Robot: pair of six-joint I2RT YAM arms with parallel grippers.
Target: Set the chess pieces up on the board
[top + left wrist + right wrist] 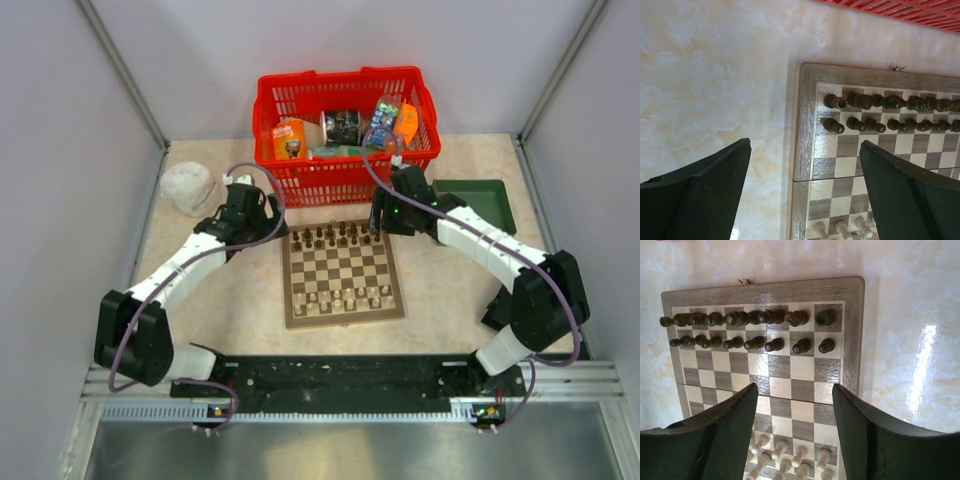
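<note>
The board (343, 272) lies in the middle of the table. Dark pieces (335, 238) stand in two rows on its far side and pale pieces (345, 298) in two rows on its near side. My left gripper (262, 208) hovers open and empty beyond the board's far left corner; in its wrist view the board's edge (805, 150) and dark pieces (890, 112) show between the fingers (715, 185). My right gripper (381, 215) hovers open and empty above the far right corner; its view shows the board (852, 340), dark rows (750, 330) and pale pieces (790, 457).
A red basket (347, 125) with small packaged items stands behind the board. A dark green tray (482, 203) lies at the right. A white crumpled cloth (187, 187) lies at the far left. Grey walls enclose the table.
</note>
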